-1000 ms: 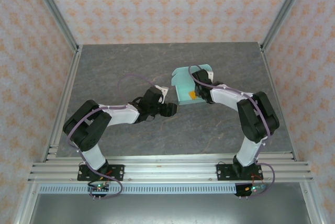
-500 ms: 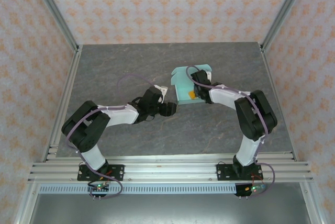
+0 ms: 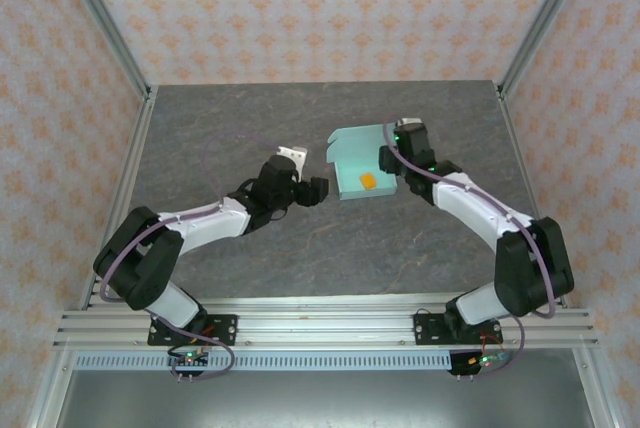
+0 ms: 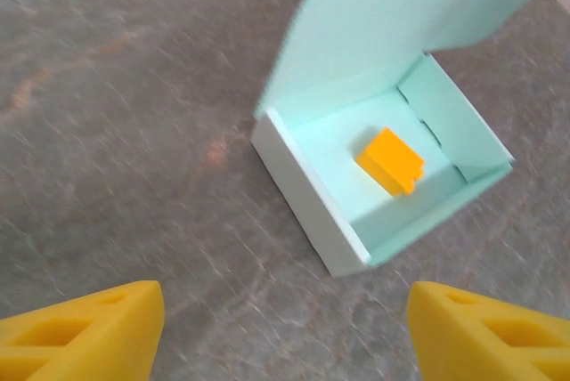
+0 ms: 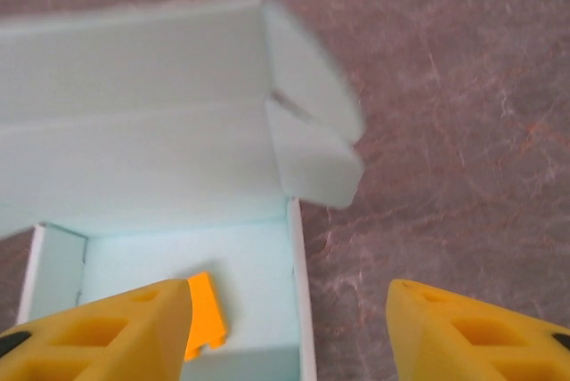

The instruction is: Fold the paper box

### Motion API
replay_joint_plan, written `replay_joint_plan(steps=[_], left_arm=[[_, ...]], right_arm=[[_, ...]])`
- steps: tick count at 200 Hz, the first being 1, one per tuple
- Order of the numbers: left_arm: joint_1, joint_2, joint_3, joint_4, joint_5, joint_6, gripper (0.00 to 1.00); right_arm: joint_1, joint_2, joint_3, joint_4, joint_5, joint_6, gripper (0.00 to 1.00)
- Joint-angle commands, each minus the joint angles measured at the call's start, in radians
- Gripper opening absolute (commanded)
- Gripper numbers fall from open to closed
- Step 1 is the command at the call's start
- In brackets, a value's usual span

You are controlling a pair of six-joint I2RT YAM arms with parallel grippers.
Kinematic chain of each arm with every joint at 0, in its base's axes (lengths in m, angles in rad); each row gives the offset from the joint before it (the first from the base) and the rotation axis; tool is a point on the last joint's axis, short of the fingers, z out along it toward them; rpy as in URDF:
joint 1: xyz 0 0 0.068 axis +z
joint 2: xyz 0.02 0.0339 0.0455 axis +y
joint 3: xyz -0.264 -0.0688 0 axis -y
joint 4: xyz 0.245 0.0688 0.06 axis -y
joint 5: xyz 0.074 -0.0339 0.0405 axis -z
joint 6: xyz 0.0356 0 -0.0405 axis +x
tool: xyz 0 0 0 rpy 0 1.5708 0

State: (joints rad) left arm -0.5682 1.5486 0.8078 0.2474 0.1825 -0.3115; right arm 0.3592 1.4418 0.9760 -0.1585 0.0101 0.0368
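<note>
Right wrist, paper box (image 5: pixel 160 176) blurred, left side cut off

A small orange block (image 3: pixel 367 182) lies flat just toward 3 o'clock from the middle of the grey, stone-veined counter (image 3: pixel 220 128). Walls (image 3: pixel 320 8) papered pale pink with an orange floral print close the counter in at 9, 12 and 3 o'clock. Slotted aluminium rails (image 3: pixel 330 320) run along its edge at 6 o'clock.
</note>
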Motion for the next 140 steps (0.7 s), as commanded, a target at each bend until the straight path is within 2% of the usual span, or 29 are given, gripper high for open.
replay_joint_plan(steps=[1,37,68,140], left_arm=[[0.045,0.026,0.072,-0.010,0.029,0.087,0.74],[0.063,0.104,0.180,-0.069,0.051,0.204,0.75],[0.063,0.179,0.261,-0.095,0.066,0.244,0.75],[0.062,0.295,0.408,-0.127,0.097,0.279,0.69]], right_arm=[[-0.082,0.005,0.024,0.065,-0.172,-0.085,0.62],[-0.161,0.094,0.067,0.105,-0.321,-0.128,0.66],[-0.169,0.156,0.101,0.105,-0.329,-0.163,0.64],[-0.170,0.253,0.168,0.101,-0.371,-0.178,0.39]])
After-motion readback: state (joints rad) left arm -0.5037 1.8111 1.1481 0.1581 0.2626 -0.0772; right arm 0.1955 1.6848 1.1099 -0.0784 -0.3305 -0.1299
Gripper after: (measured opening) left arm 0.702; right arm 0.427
